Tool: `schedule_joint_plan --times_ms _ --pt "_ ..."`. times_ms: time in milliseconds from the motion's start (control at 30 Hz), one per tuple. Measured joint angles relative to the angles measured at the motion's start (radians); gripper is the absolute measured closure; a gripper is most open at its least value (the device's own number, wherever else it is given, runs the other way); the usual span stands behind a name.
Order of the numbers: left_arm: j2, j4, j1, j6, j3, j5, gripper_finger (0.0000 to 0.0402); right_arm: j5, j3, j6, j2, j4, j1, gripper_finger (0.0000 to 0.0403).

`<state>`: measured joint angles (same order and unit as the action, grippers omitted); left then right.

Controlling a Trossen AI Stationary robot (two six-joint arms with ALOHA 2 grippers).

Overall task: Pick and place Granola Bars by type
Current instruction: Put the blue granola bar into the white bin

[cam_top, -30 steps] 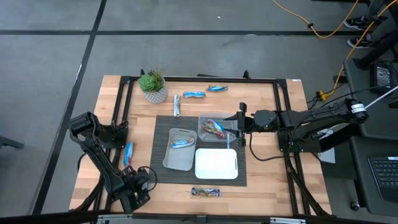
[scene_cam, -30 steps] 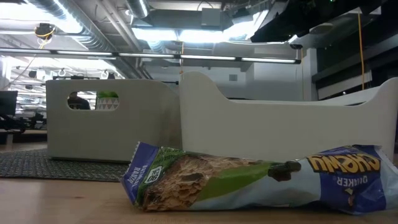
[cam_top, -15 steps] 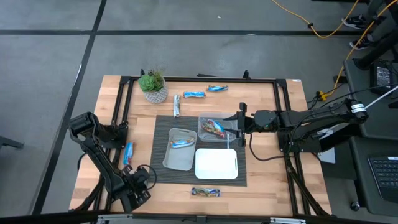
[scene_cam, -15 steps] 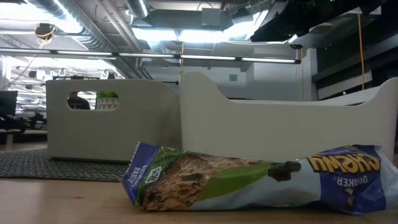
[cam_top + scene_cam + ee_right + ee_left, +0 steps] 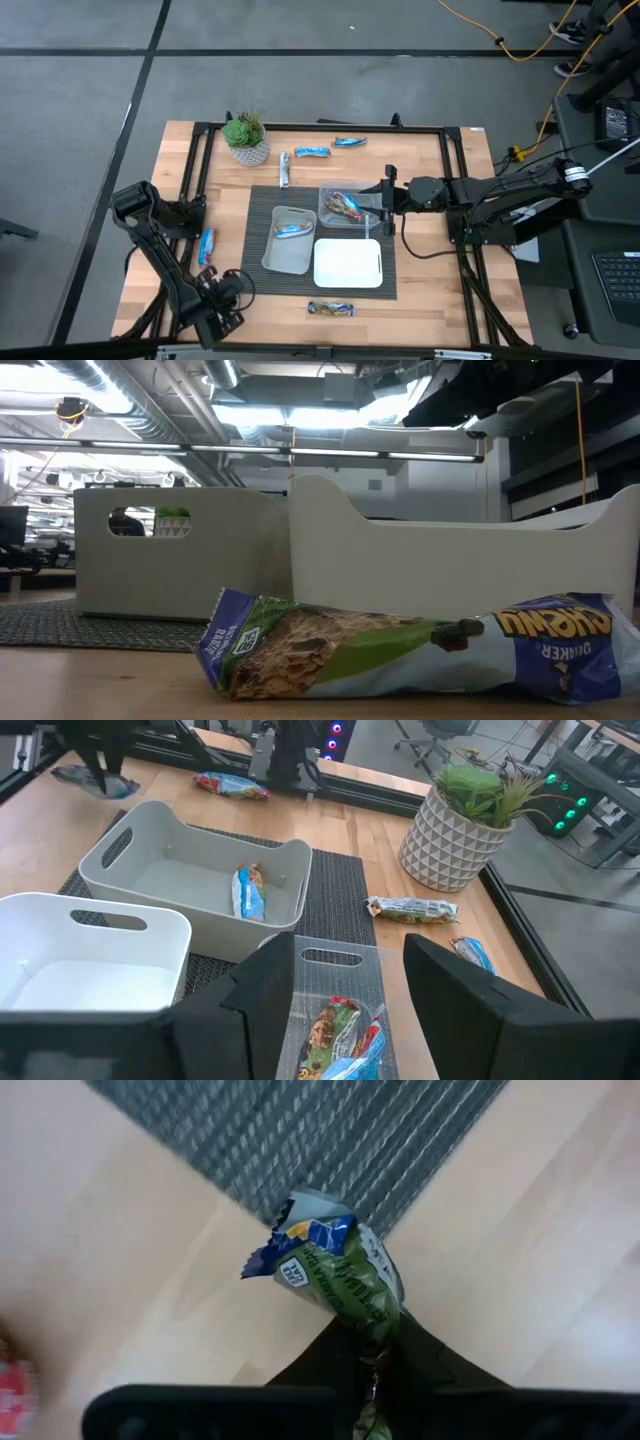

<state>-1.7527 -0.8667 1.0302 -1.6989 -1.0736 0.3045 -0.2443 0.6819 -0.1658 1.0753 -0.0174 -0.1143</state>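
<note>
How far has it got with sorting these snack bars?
Early on. Done: one bar lies in the grey tray, a few in the clear tray; the white tray holds none. In hand: the left hand is shut on a green bar by the mat's corner. Left: five loose bars on the table. The right hand waits open over the clear tray.

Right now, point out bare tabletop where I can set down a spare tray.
Bare wood lies right of the mat, both sides of the right arm, out to the table edge. Crowded: the three trays on the mat, and the bars beside the plant.
</note>
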Motion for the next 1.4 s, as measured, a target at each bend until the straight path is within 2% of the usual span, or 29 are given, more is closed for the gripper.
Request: schedule_joint_plan --times_ms 233,433,533,700,800,1167,1400 --pt "0.002 -0.248 -0.034 0.081 -0.17 0.085 0.0388 0.0 0.0 0.0 0.0 0.0 0.0 0.0211" --pt "0.008 -0.524 -0.086 0.192 -0.371 0.215 0.038 0.0 0.0 0.0 0.0 0.0 0.0 0.0211" --pt "0.01 -0.606 -0.106 0.284 -0.481 0.348 0.0387 0.0 0.0 0.0 0.0 -0.001 0.0 0.0211" --pt "0.01 -0.629 -0.11 0.491 -0.625 0.68 0.0389 0.0 0.0 0.0 0.0 -0.001 0.0 0.0211" --pt "0.01 -0.631 -0.118 0.562 -0.673 0.781 0.0385 0.0 0.0 0.0 0.0 0.0 0.0 0.0211" --pt "0.011 -0.63 -0.185 0.647 -0.693 0.743 0.0387 0.0 0.0 0.0 0.0 0.0 0.0 0.0211" --pt "0.011 -0.579 -0.301 0.797 -0.693 0.665 0.0387 0.0 0.0 0.0 0.0 0.0 0.0 0.0211"
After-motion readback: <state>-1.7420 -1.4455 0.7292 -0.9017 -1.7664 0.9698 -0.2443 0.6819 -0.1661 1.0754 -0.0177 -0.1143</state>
